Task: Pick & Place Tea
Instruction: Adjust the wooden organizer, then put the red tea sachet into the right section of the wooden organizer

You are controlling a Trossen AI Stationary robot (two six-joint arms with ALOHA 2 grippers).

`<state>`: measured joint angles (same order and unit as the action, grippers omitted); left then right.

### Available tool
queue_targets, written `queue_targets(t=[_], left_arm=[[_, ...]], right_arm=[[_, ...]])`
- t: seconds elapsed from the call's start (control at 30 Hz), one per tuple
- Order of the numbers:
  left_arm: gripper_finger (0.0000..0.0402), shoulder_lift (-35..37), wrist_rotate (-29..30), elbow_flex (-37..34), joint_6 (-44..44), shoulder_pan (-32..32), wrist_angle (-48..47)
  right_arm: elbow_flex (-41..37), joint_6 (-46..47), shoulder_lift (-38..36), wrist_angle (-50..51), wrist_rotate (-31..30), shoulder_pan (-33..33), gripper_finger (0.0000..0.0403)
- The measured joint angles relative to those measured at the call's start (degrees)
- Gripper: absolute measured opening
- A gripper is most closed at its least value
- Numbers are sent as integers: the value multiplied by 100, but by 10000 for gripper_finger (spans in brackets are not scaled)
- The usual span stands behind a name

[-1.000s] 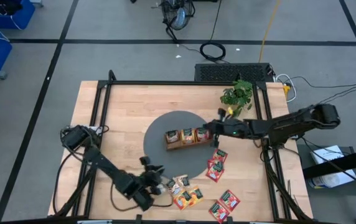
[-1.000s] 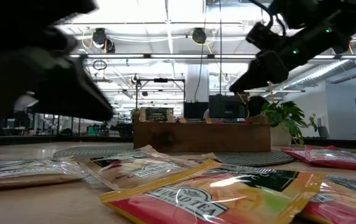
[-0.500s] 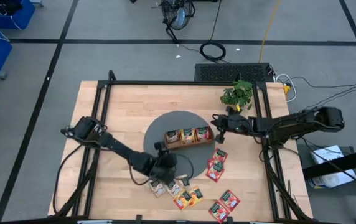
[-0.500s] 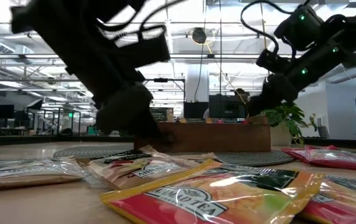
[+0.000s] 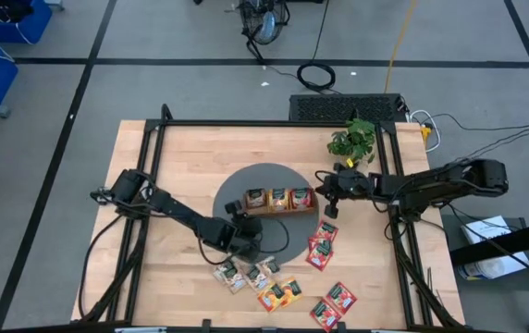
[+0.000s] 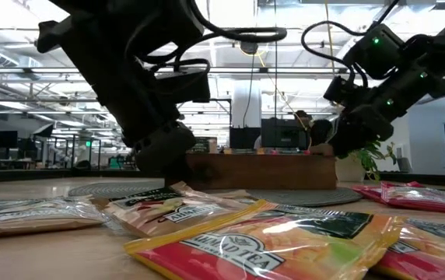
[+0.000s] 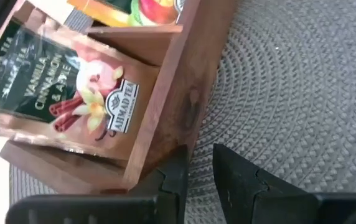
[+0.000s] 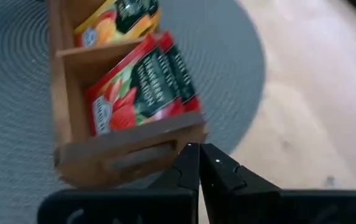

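The wooden tray [image 5: 279, 212] lies on a round grey mat [image 5: 246, 183], with a beige tea sachet [image 7: 84, 93], an orange one [image 5: 278, 198] and a red one [image 8: 142, 86] standing in its three compartments. Loose tea sachets lie toward the near edge: beige [image 5: 228, 274], orange [image 5: 279, 294] and red [image 5: 320, 250]. My left gripper [image 7: 201, 165] hangs over the mat by the tray's near left corner. Its fingers stand a little apart, with only mat showing between them. My right gripper [image 8: 198, 152] is shut and holds nothing, just off the tray's right end [image 5: 316, 199].
A small potted plant [image 5: 352, 139] stands at the far right, behind my right arm. A black frame [image 5: 153, 166] runs along the table's left, far and right sides. Bare wood lies to the left of the mat [image 5: 181, 176].
My left gripper has swung from the loose sachets at the near edge toward the far edge and the right, up to the tray's near left corner, turning as it went. My right gripper has drawn back from over the tray's right compartment to beside its right end, sinking a little.
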<state>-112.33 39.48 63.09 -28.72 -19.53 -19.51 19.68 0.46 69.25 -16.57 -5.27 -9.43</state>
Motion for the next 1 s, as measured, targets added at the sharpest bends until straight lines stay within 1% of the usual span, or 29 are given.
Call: queue_targets(t=[0.13, 0.27, 0.37, 0.5, 0.63, 0.77, 0.83, 0.9, 1.0], left_arm=[[81, 0, -1, 0, -7, 87, -24], [81, 0, 0, 0, 34, 147, -42], [81, 0, -30, 0, 147, 152, -31], [81, 83, -51, -3, 436, 12, -29], [81, 295, -66, 31, 724, -271, -20], [81, 600, 47, 87, 725, -663, -30], [81, 783, 119, 87, 727, -926, 28], [81, 926, 241, 85, 733, -1170, 39], [81, 952, 337, 67, 1017, -1489, 392]], right_arm=[[0, 216, 260, -87, 94, 81, 1], [0, 231, 519, -441, 89, 195, 1], [0, 233, 579, -589, 92, 242, 1], [0, 233, 528, -505, 98, 247, 1], [2, 238, 475, -466, 96, 256, 1], [5, 56, 249, -353, 81, 383, 1], [4, 49, -30, -120, 53, 469, 0], [24, 150, -312, -29, -71, 578, 0], [26, 431, -770, 191, -87, 867, 0]])
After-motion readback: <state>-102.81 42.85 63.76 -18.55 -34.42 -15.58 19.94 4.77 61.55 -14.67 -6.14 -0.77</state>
